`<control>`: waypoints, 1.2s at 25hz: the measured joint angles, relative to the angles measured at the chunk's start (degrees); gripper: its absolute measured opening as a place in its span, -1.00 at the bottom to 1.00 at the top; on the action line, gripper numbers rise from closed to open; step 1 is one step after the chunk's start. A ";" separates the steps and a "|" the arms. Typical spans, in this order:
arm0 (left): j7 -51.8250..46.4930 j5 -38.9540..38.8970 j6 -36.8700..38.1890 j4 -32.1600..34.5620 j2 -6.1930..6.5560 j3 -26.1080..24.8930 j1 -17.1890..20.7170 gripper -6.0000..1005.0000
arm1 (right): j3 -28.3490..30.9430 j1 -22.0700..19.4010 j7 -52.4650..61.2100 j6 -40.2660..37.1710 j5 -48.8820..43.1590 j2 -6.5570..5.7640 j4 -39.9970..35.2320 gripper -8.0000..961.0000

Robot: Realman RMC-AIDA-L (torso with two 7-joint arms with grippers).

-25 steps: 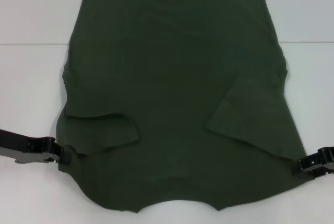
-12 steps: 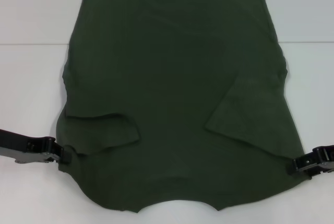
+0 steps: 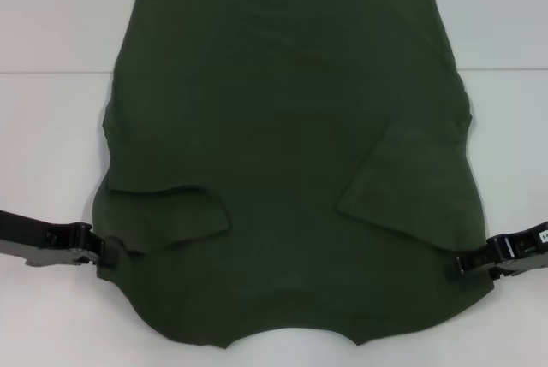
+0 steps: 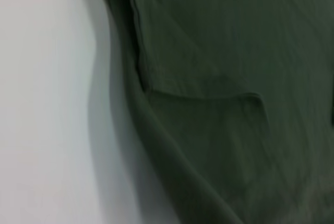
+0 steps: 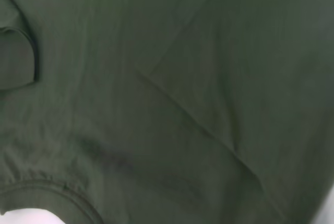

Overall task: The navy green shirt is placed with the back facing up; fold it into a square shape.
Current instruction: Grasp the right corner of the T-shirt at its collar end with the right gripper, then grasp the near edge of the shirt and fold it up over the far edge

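Navy green shirt [image 3: 291,153] lies back-up on the white worktop [image 3: 51,127], sleeves folded in; my left claw [image 3: 110,251] and right claw [image 3: 458,266] sit at its shoulder edges, likely for the lengthwise fold, grip unclear.

Even, diffuse light fills the head view; the white desk [image 3: 51,145] reads bright and nearly washed out, with no hard glare. The navy green shirt [image 3: 282,127] is dark and low in contrast, its folds showing only as faint tonal steps. Thin soft shadows hug the shirt's edges on the desk. In the left wrist view a broad grey shadow runs along the shirt's edge, and the whole frame is soft and blurred. The right wrist view is likewise unsharp, the cloth's seams smeared and dim.
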 joint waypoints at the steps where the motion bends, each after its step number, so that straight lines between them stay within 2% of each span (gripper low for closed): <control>1: 0.00 -0.14 0.00 0.00 0.02 0.00 0.00 -0.94 | 0.09 0.05 -0.02 0.02 0.00 0.05 -0.05 0.38; 9: 0.14 -1.07 0.00 0.00 0.24 0.08 0.00 -0.94 | 0.01 -0.50 -1.52 1.05 -0.13 0.56 -1.09 0.37; 14: 0.24 -1.70 0.00 0.00 0.36 0.08 0.05 -0.94 | -0.03 -0.49 -1.53 1.31 -0.22 0.60 -1.11 -0.05; 25: 0.86 -2.61 -0.11 -0.42 0.35 0.14 0.24 -0.94 | 0.05 -0.34 -2.08 0.96 -0.15 0.54 -1.16 -0.72; 28: 1.01 -2.61 0.13 -1.17 0.72 0.41 0.34 -0.94 | 0.20 -0.32 -3.10 0.23 0.02 0.38 -1.18 -0.91; 30: 1.31 -2.74 0.74 -2.21 1.22 0.38 0.38 -0.94 | 0.47 -0.31 -4.80 -1.04 0.24 0.18 -1.18 -0.91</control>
